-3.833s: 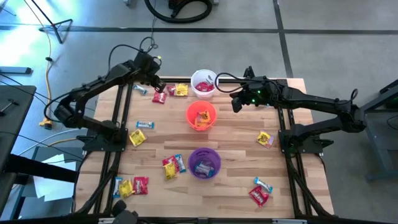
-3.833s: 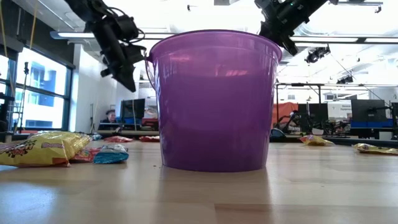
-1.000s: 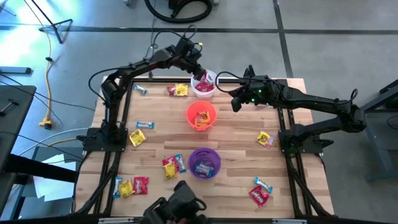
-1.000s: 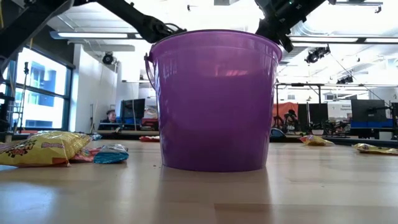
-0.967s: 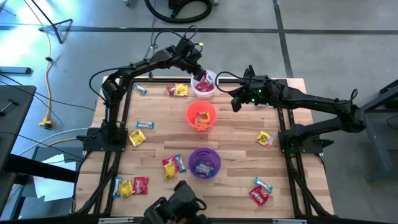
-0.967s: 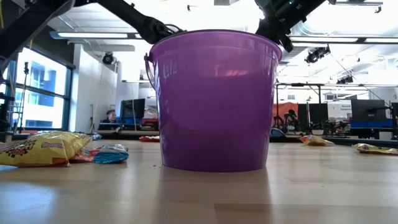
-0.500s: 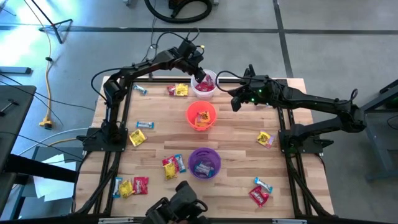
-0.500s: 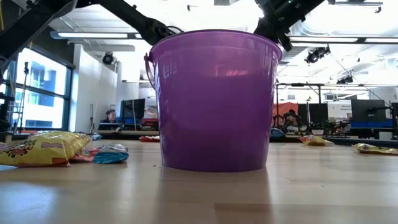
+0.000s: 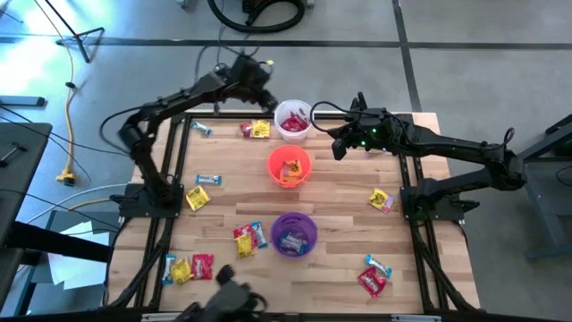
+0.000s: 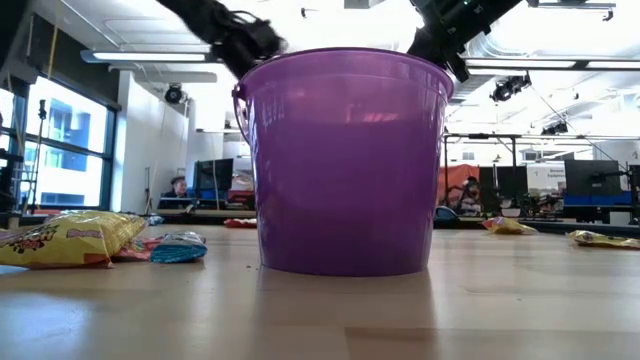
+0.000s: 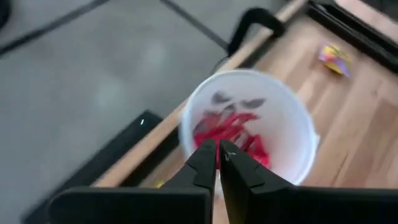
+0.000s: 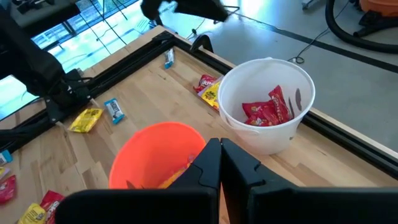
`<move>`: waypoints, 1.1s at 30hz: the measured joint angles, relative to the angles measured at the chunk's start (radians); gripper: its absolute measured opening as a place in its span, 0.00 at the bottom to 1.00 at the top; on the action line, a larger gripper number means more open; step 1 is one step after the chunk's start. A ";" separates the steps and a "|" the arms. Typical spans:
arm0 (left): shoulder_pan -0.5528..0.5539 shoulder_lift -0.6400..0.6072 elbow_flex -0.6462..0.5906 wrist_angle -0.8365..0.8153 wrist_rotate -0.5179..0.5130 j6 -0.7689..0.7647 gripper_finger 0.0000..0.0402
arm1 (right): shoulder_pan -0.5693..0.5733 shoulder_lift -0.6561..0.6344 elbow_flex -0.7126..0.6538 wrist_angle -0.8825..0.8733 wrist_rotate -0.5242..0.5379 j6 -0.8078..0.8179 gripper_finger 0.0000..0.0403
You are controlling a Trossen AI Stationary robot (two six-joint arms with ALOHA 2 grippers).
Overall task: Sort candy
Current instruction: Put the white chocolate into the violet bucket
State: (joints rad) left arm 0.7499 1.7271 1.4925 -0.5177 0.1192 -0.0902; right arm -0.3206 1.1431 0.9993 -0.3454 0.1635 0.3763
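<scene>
My left gripper [image 9: 262, 89] hangs shut and empty in the air over the table's far edge, just left of the white cup [image 9: 293, 121]. Its wrist view shows the shut fingertips [image 11: 217, 155] with the white cup [image 11: 249, 127] behind them. Red candy [image 11: 231, 127] lies in that cup. My right gripper [image 9: 340, 149], shut and empty, hovers right of the white cup and above the orange cup [image 9: 289, 166]; the shut fingertips [image 12: 221, 152] show in its wrist view. Loose candy [image 9: 255, 130] lies flat on the table.
The purple cup [image 9: 293, 233] stands near the table's middle front and fills the low view [image 10: 345, 160]. More candy lies on the left [image 9: 197, 198], front left [image 9: 188, 266], by the purple cup [image 9: 248, 238], right [image 9: 382, 199] and front right [image 9: 374, 275].
My left gripper has drawn back from above the white cup toward the table's far-left side. The right arm has kept still.
</scene>
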 joint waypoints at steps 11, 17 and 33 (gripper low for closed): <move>0.275 -0.307 -0.491 -0.176 -0.172 -0.488 0.04 | 0.000 0.000 0.000 0.000 -0.002 -0.038 0.00; 0.345 -0.334 -0.508 -0.255 -0.148 -0.572 0.20 | 0.000 0.000 0.000 0.000 -0.036 -0.065 0.00; 0.352 -0.116 -0.374 -0.268 -0.189 -1.057 0.41 | 0.000 0.000 0.000 -0.009 -0.214 -0.244 0.00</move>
State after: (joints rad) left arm 1.1017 1.6111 1.1181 -0.7853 -0.0701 -1.1473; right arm -0.3210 1.1435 0.9993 -0.3540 -0.0501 0.1326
